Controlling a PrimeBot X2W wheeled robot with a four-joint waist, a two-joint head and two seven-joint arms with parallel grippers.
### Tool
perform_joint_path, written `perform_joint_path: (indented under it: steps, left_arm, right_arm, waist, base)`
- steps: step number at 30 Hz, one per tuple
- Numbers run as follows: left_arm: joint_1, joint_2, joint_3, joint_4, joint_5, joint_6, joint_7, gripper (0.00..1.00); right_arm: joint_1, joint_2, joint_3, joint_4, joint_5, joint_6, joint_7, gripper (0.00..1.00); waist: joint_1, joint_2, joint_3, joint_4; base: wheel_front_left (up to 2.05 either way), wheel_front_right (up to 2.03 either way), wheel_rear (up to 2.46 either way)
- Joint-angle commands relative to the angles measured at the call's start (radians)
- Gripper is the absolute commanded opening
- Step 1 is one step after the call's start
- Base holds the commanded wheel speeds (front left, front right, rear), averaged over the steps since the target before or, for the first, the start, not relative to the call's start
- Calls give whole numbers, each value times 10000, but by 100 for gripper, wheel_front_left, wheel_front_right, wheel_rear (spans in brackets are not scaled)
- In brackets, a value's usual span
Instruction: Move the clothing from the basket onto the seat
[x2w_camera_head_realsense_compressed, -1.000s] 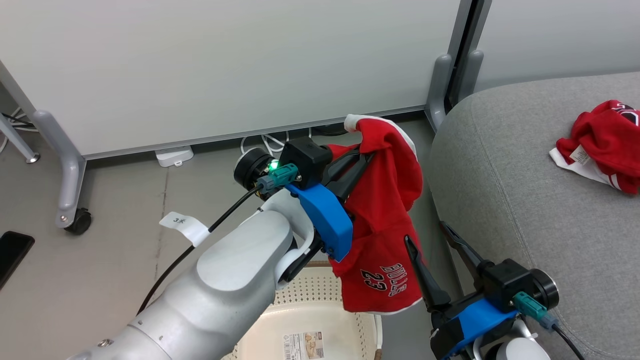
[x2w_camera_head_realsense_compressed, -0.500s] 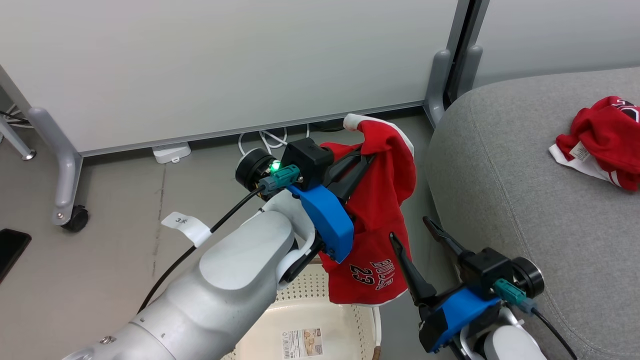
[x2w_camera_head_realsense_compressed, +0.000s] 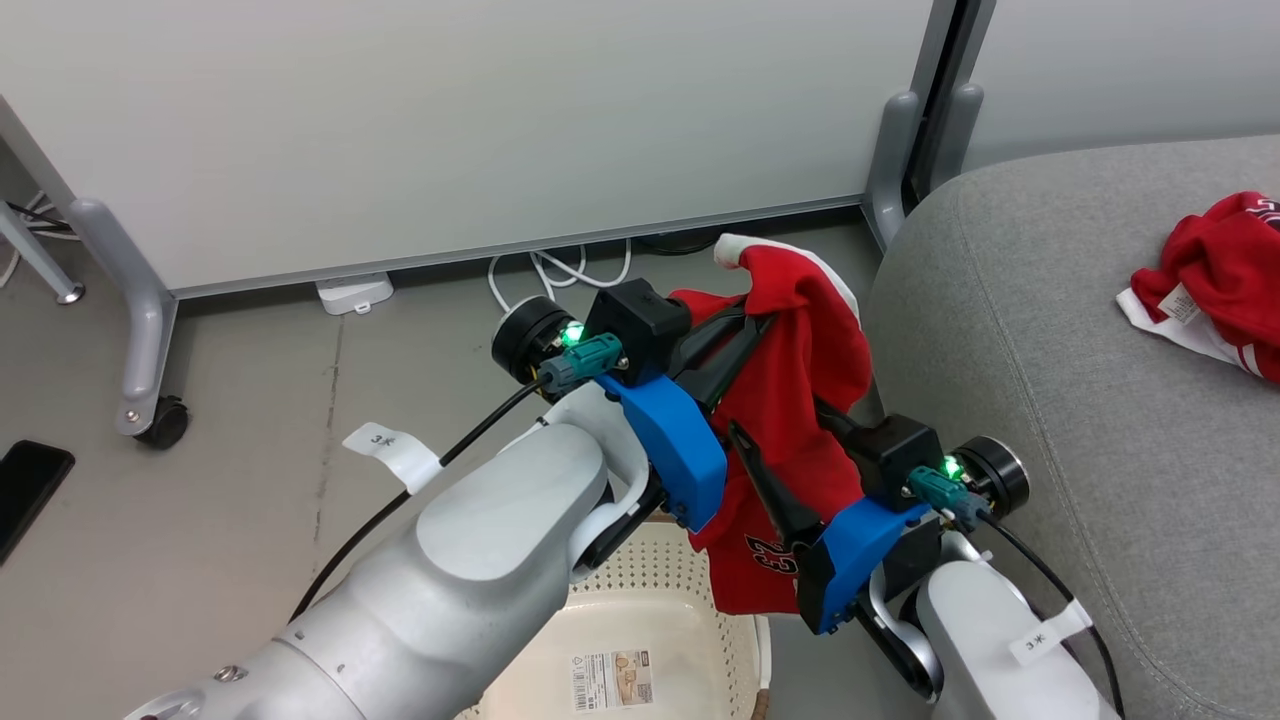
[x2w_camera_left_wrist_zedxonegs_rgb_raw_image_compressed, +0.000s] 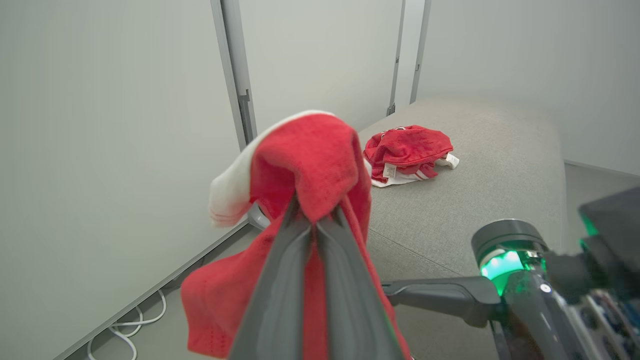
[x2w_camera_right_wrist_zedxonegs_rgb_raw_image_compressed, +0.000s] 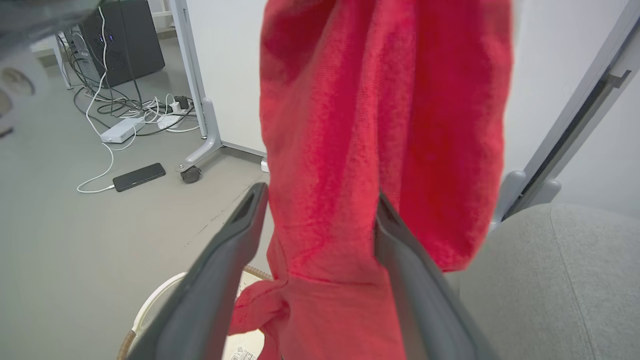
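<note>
**Red jersey hangs between basket and seat**

The left gripper (x2w_camera_left_wrist_zedxonegs_rgb_raw_image_compressed: 314, 215) pinches a red jersey (x2w_camera_head_realsense_compressed: 800, 340) tight by its white-trimmed top. It holds the jersey in the air above the basket (x2w_camera_head_realsense_compressed: 640, 560), just left of the grey seat (x2w_camera_head_realsense_compressed: 1050, 330). The right gripper (x2w_camera_right_wrist_zedxonegs_rgb_raw_image_compressed: 320, 197) stands wide, one finger on each side of the hanging cloth, not closed on it. A second jersey (x2w_camera_head_realsense_compressed: 1215, 280) lies crumpled on the seat, well to the right. The cream basket sits near on a smooth grey floor (x2w_camera_head_realsense_compressed: 250, 480), a label on its bottom. Beyond, white partition panels (x2w_camera_head_realsense_compressed: 450, 130) rise on grey castor feet (x2w_camera_head_realsense_compressed: 150, 340), with white cables (x2w_camera_head_realsense_compressed: 545, 270) trailing along their base. A dark phone (x2w_camera_right_wrist_zedxonegs_rgb_raw_image_compressed: 139, 176) lies on the floor, far left.
</note>
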Motion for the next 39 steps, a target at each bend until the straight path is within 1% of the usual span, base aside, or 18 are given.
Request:
perform_joint_path:
  steps: [1,7,13,14,15,16,17,26,39]
  left_arm:
    - [-187,-2,-67,-29,-72,-15,-63,0]
    - [-230,-39,-206,2,-137,-15,-100,0]
    - [-221,-68,-329,15,-242,-15,-131,0]
    - [-220,-74,-346,16,-262,-15,-138,0]
    - [-219,-80,-366,19,-277,-15,-142,0]
    - [-223,-80,-382,25,-299,-15,-135,0]
    - [-228,-83,-397,32,-327,-15,-137,0]
    - [-299,-43,-465,159,-400,-15,-163,0]
    - [-314,-25,-554,236,-488,-15,-219,0]
  right_arm:
    - [-361,-8,115,374,87,3,-29,100]
    - [-1107,-8,436,1533,-157,2,-174,100]
    - [-1463,-7,391,2260,91,2,-409,100]
    - [-1478,-7,365,2347,175,3,-466,93]
    - [-1509,-7,360,2451,244,2,-484,47]
    - [-1541,-7,348,2543,346,2,-524,27]
    - [-1578,-7,364,2612,403,3,-559,0]
    - [-1705,-7,366,3055,691,3,-883,0]
    - [-1801,-7,593,3260,1101,2,-1127,0]
  waist:
    - [-1,0,-9,42]
    - [-1,0,-57,107]
    - [-1,0,-117,139]
    - [-1,0,-131,143]
    - [-1,0,-143,147]
    - [-1,0,-152,150]
    - [-1,0,-158,152]
    - [-1,0,-173,118]
    - [-1,0,-161,45]
  base:
    - [0,0,0]
    - [0,0,0]
    - [0,0,0]
    - [0,0,0]
    - [0,0,0]
    - [0,0,0]
    - [0,0,0]
    - [0,0,0]
    - [0,0,0]
